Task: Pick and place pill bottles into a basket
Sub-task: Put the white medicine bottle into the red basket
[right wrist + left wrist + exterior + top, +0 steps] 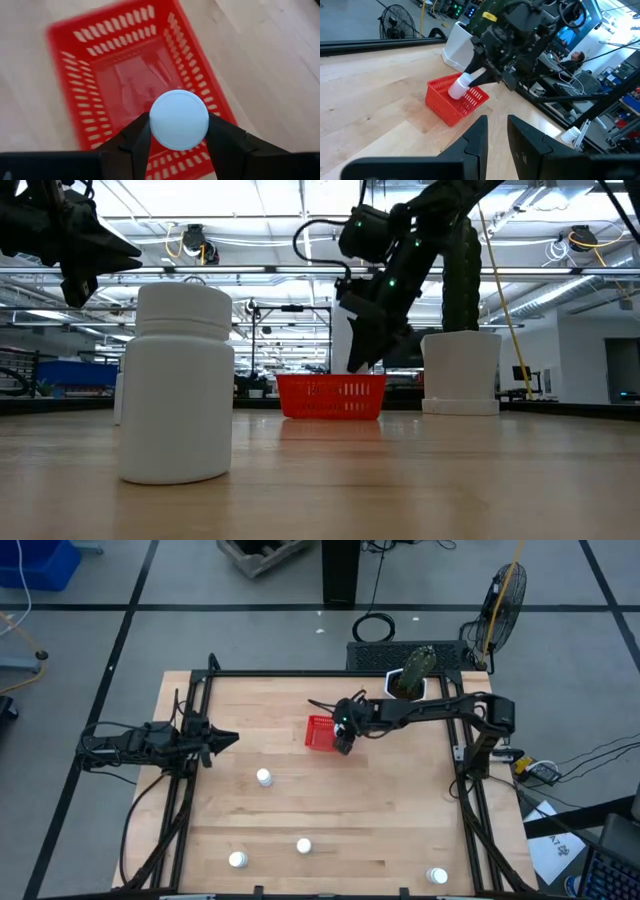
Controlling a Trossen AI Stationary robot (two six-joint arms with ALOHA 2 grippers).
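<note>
- The right tool [179,131] is clamped on a white pill bottle [179,119], fingers [134,137] pressing its two sides.
- The red basket [90,75] sits directly beneath that tool, empty inside.
- Four more bottles [263,777] stand on the wooden surface [380,820], well apart from it.
- The left tool [222,739], fingers slightly parted and empty, hovers far across the surface.

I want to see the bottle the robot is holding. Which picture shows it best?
The left wrist view: the bottle shows whole in the right gripper, over the basket. Right wrist shows only its cap. High and low views hide it.
</note>
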